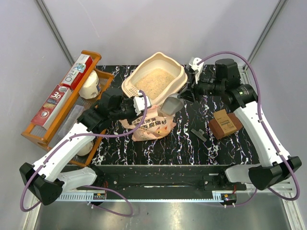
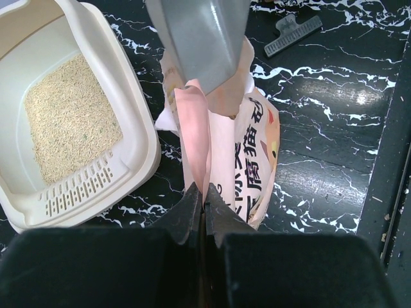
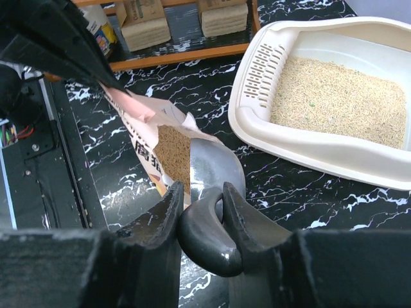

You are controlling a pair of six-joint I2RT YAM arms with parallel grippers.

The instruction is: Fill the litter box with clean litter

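since the litter [image 2: 67,115] is fine, loose grain, it will flow and scatter rather than hold any shape, so it can only travel in something cupped and kept level. part of it lies as a pale layer across the floor of the box [image 2: 144,151], which sits on the desk [image 2: 321,102] just beside the bag [image 2: 257,154]. more shows as a tan mass inside the bag's open mouth.

the bag is thin, crinkled film, soft and likely to slump or fold shut. its top edge looks like the right place to hold it, and the left hand [image 2: 204,196] is pressed together on that pink lip, pulling the mouth up.

the scoop [image 2: 199,45] looks like stiff, smooth grey plastic, light when empty but probably nose-heavy once loaded. the right hand [image 3: 200,196] pinches its curved handle between both fingers, with the blade held just at the bag's mouth. that glossy, rounded handle could twist in the grip, so a hold close to the blade would seem safer than one at the tail.

the box looks rigid and needs no holding, though its high curved rim is something a full scoop would have to clear before tipping. any tilt on the way would likely drop grains onto the desk between bag and box.
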